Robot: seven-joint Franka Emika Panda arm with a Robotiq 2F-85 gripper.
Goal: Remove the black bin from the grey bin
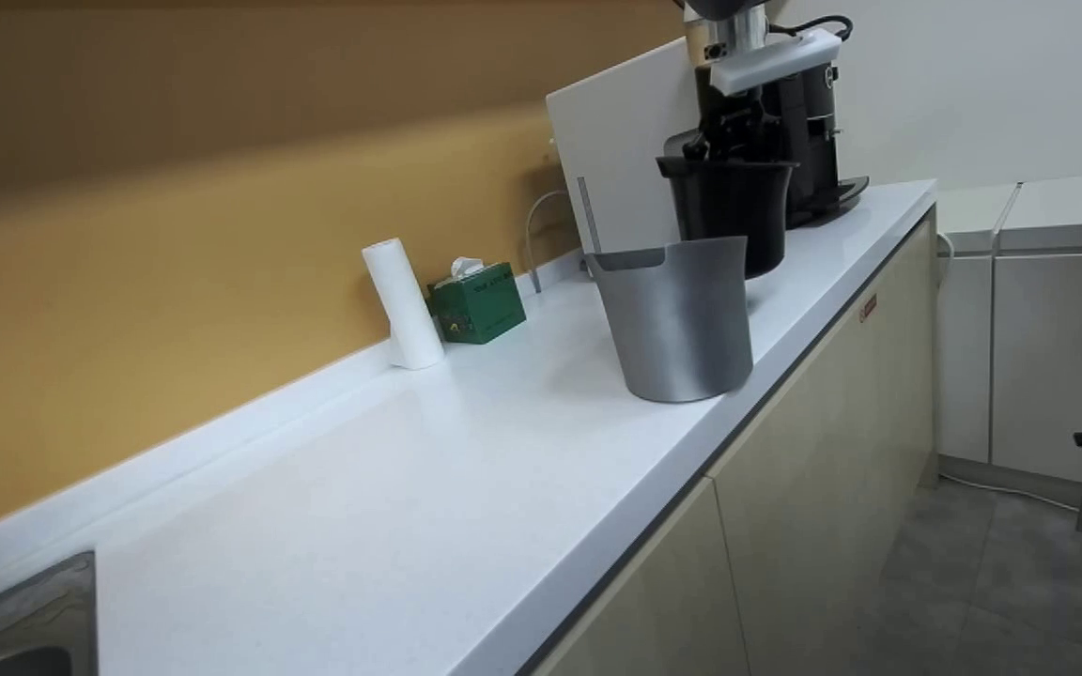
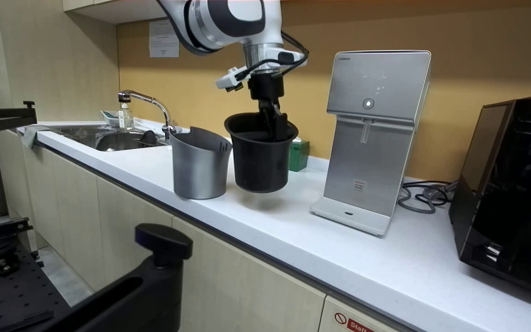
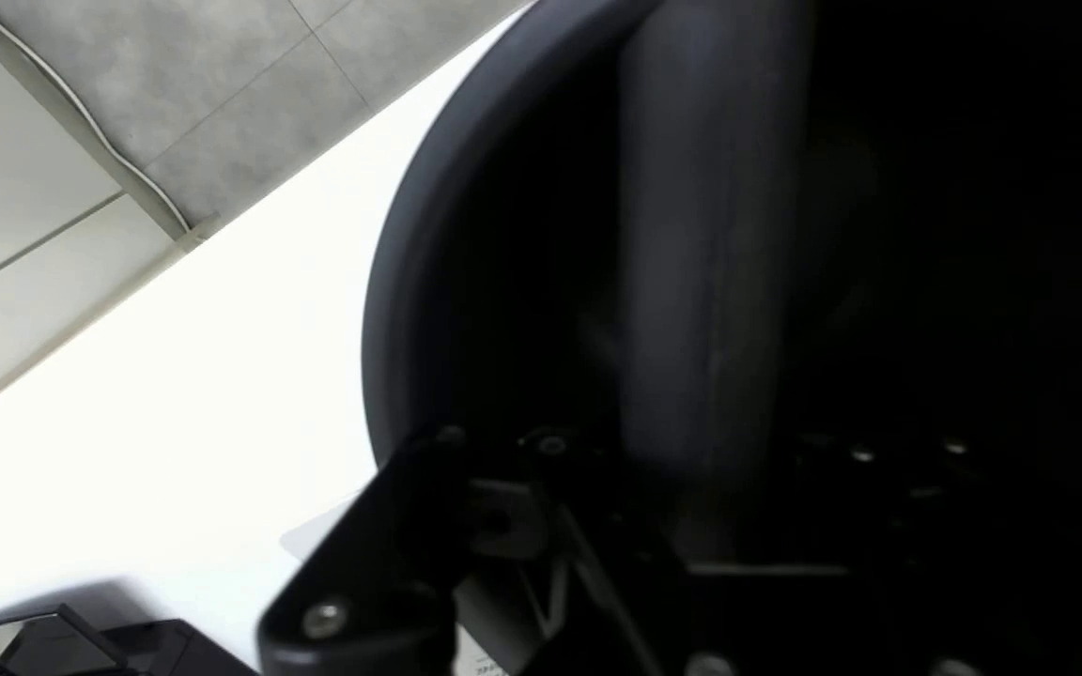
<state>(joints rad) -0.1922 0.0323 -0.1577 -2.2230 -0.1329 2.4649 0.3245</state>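
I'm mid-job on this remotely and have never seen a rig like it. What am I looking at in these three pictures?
The machine is a single robot arm ending in a dark gripper, which holds the black bin in the air, out of the grey bin. Two pictures come from cameras standing outside the robot; the wrist view comes from a camera on the arm itself, looking down into the black bin. The grey bin stands on the white counter. Also on it are a green tissue box, a white paper roll and a tall silver machine. Exactly how the black bin is gripped is too dark to make out.
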